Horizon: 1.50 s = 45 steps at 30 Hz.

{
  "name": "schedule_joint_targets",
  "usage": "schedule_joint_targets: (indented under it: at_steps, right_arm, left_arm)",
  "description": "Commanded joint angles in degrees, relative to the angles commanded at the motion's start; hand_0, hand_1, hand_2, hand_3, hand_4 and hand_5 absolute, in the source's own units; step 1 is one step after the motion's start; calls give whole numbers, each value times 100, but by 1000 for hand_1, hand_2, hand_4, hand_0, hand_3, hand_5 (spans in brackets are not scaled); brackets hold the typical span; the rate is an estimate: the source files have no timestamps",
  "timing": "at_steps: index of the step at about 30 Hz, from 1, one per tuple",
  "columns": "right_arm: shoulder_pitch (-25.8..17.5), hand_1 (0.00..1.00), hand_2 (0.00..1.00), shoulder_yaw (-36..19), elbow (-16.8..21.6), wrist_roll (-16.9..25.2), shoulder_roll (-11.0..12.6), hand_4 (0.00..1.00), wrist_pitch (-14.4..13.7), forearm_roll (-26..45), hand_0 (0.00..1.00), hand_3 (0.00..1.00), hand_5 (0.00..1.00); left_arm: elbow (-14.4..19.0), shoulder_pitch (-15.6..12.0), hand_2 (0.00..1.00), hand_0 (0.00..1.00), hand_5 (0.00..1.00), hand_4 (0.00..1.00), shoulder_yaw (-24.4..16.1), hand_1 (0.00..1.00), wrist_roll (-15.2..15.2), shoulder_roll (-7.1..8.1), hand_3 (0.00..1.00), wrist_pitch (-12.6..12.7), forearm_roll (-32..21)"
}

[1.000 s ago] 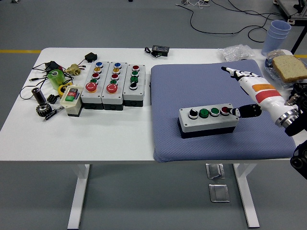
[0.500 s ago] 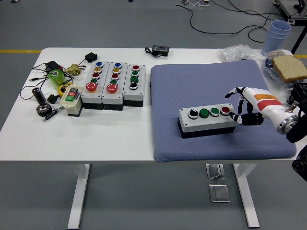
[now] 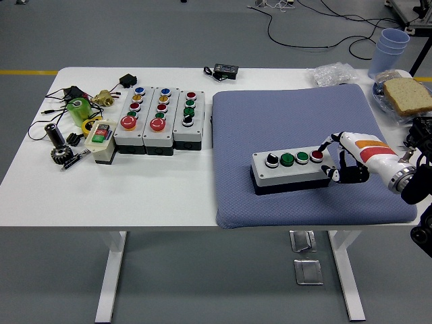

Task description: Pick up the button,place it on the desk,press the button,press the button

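Note:
A grey button box (image 3: 292, 173) lies on the blue-grey mat (image 3: 290, 111), right of the table's middle. Along its top run a black knob (image 3: 271, 160), two green buttons (image 3: 294, 158) and a red button (image 3: 316, 156) at the right end. My right hand (image 3: 332, 162), white with black fingers, sits at the box's right end. Its fingers are curled, one fingertip (image 3: 325, 148) reaches down beside the red button, and the thumb lies against the box's end face. Whether the fingertip touches the button I cannot tell. My left arm is out of view.
Three more grey button boxes (image 3: 158, 118) stand side by side at the left, with a small cream switch box (image 3: 100, 139) and loose parts and cables (image 3: 67, 115) beyond. Blue cups (image 3: 393, 46), bread (image 3: 407, 94), a plastic bag (image 3: 331, 73) and a black adapter (image 3: 225, 69) lie at the back.
My right hand has turned from spread flat above the mat to curled, and has come down and toward the front, to the box's right end beside the red button.

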<state>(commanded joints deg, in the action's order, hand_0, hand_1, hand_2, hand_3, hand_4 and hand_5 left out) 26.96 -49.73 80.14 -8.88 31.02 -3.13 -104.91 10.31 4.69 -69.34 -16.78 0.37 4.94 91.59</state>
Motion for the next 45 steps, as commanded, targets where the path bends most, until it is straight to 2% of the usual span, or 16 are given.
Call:
schedule_joint_targets:
  at_steps: [17, 22, 28, 35, 45]
  right_arm:
    - [-22, 2, 182, 209, -82, -132, -34, 719, 204, 3, 175, 651, 188]
    - [-69, 2, 182, 123, 3, -103, -43, 719, 49, 0, 177, 650, 191]
    - [-68, 2, 182, 26, 291, -34, -19, 720, -181, 7, 177, 651, 195]
    - [-45, 2, 182, 126, 363, -35, -84, 722, -202, 20, 177, 651, 198]
    - [101, 2, 182, 389, 192, -102, -231, 721, -159, 42, 177, 651, 203]
  left_arm:
    - [0, -41, 655, 644, 859, 313, -29, 642, -18, -12, 567, -12, 75]
    - [0, -69, 655, 645, 860, 313, -28, 642, -24, -16, 568, -18, 105]
    - [0, -94, 655, 645, 860, 313, -27, 642, -26, -13, 567, -27, 139]
    - [0, -106, 654, 644, 860, 313, -22, 643, -29, -14, 566, -32, 157]
    - [0, -69, 655, 644, 860, 313, 22, 643, -12, -11, 567, -20, 60]
